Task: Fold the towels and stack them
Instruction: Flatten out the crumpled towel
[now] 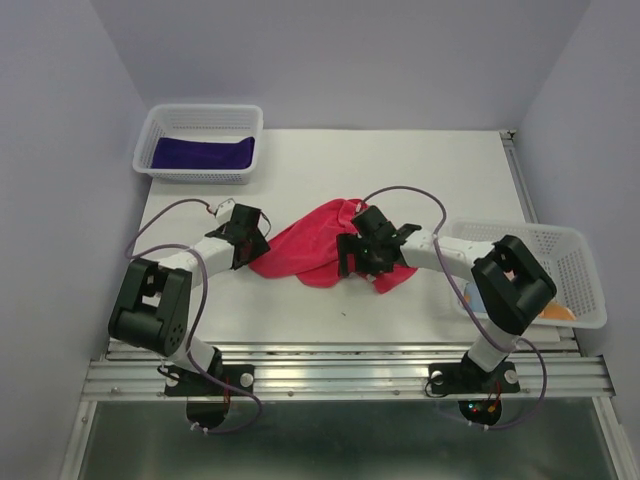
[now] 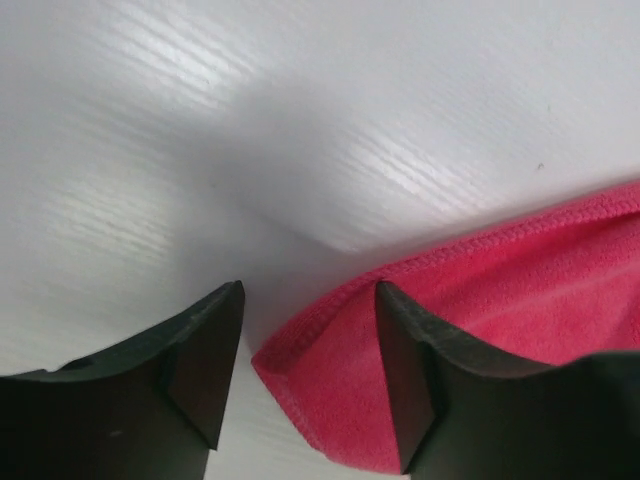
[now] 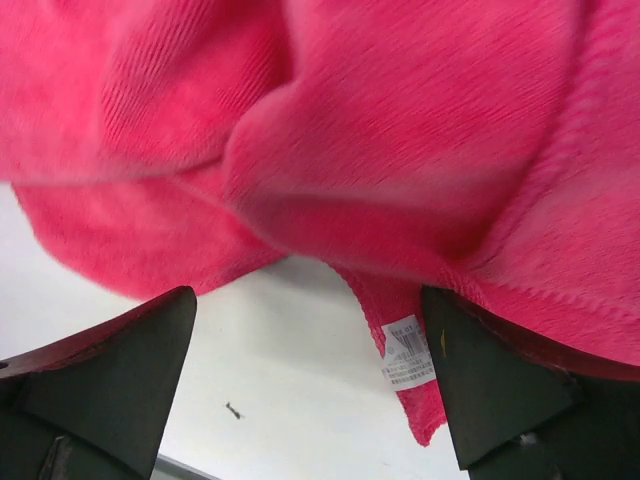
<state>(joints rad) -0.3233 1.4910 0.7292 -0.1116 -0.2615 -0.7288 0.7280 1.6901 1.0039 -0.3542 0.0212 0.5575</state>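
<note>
The pink towel (image 1: 300,252) lies rumpled on the worktop (image 1: 400,170), both sets of jaws released: left jaws should close squarely on the hemmed corner (image 2: 285,362) between them, right jaws find another corner, then spread flat.

Label (image 3: 408,352) print unreadable (too small); pink towel (image 3: 400,120) blurred

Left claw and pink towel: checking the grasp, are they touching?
Cannot tell. Left wrist view: the open left claw straddles a corner of the pink towel; one finger overlaps it, contact or gap unclear.
</note>
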